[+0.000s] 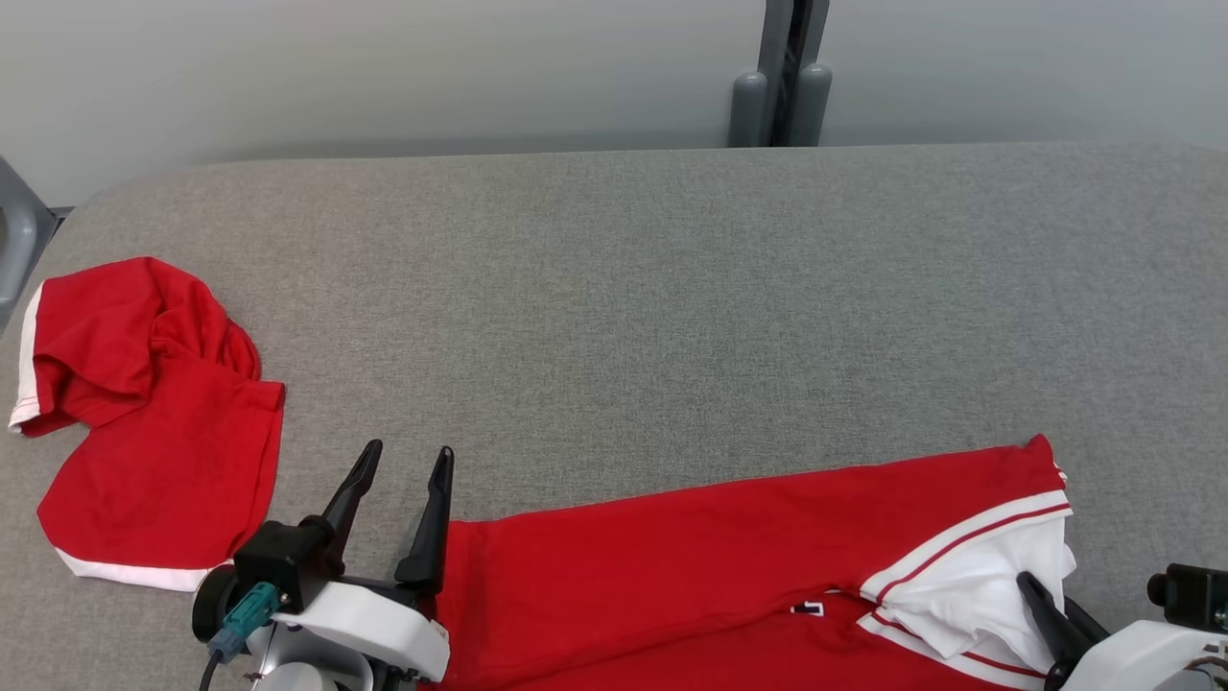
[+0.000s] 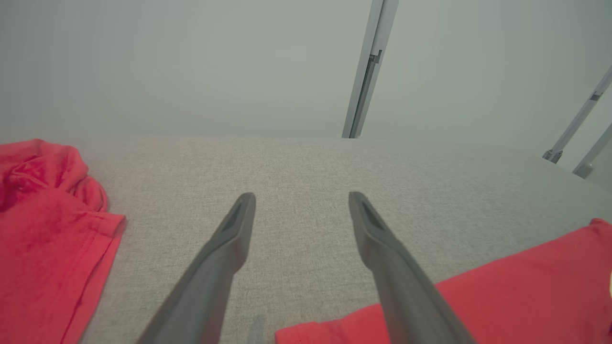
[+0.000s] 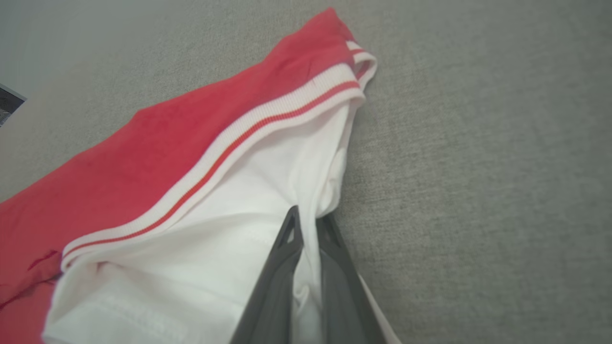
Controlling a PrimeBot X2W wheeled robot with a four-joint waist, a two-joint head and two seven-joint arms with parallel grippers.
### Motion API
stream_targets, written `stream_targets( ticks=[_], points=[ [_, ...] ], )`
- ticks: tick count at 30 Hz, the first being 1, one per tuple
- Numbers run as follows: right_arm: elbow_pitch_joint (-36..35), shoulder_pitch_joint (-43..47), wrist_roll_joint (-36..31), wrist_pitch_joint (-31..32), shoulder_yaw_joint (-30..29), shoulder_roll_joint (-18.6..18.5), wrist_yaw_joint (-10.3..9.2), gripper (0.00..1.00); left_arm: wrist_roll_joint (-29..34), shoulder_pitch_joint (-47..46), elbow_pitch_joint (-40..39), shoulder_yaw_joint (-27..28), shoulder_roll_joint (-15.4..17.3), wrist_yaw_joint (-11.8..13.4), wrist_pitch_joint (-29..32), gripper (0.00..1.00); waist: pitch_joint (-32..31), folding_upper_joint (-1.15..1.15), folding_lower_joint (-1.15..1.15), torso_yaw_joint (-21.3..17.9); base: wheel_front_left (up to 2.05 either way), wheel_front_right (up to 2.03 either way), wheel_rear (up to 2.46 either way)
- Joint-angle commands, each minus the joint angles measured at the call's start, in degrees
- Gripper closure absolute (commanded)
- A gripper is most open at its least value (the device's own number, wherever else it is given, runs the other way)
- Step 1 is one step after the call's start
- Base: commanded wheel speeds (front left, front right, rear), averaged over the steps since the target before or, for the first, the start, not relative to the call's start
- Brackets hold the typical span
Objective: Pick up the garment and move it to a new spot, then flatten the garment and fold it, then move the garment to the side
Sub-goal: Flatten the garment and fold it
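Big grey fabric-covered table [image 1: 614, 288] takes up most of the head view, with a plain pale wall [image 1: 384, 67] behind it and a grey post [image 1: 789, 67] standing up past the far edge.

The shirt [image 1: 691, 566] is along the near edge, right of centre. It's a long red strip lying pretty flat, ending at the right in a white part with a red-striped ribbed band. A second red cloth [image 1: 163, 422] with white trim sits crumpled at the far left of the table, well apart from the shirt.

Now the claws. The right claw [image 3: 308, 217] is down at the shirt's right end with its two fingers squeezed nearly together. In the right wrist view a fold of the white fabric runs up between them, so it's pinching the shirt there, and the cloth bunches a bit around the tips.

The left claw [image 2: 301, 197] is spread wide and holds nothing, with bare grey table showing between the fingers. It sits low over the table in the gap between the two red pieces, its right finger just beside the shirt's left edge — can't tell if it's actually touching. The red cloth is off to its left, not in contact.
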Motion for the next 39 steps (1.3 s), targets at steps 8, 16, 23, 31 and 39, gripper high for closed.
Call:
stream_targets(
  ticks=[8,16,23,31,39],
  points=[
    [1.41,-2.82,1.99,-1.03,-0.82,-2.91,-0.04,1.00,1.20,0.39,0.27,0.92,-0.50,-0.92,-0.18,0.00,-0.10,0.00,0.00,0.00,0.00,0.00,0.00],
    [4.91,-7.02,2.28,0.81,-3.44,-10.56,-0.04,1.00,2.46,-0.39,0.92,0.97,-0.36,-1.49,-0.18,0.00,0.25,0.00,0.00,-0.02,0.00,0.00,0.00],
    [7.15,-9.26,2.03,2.41,-4.24,-15.75,-0.03,1.00,2.72,-0.88,0.94,1.30,-0.60,-1.60,-0.18,0.00,0.75,0.00,0.00,0.20,0.00,0.00,0.00],
    [2.30,-8.99,3.48,5.09,-2.31,-17.67,-0.03,1.00,2.81,-0.51,1.10,2.74,-0.78,-1.63,-0.18,0.00,0.60,0.00,0.00,-0.53,0.00,0.00,0.00],
    [-10.96,-5.21,9.08,12.79,-0.13,-17.43,-0.02,1.00,3.01,0.48,2.02,3.61,-1.27,-1.54,-0.18,0.00,-0.94,0.00,0.00,-2.35,0.00,0.00,0.00]
  ],
)
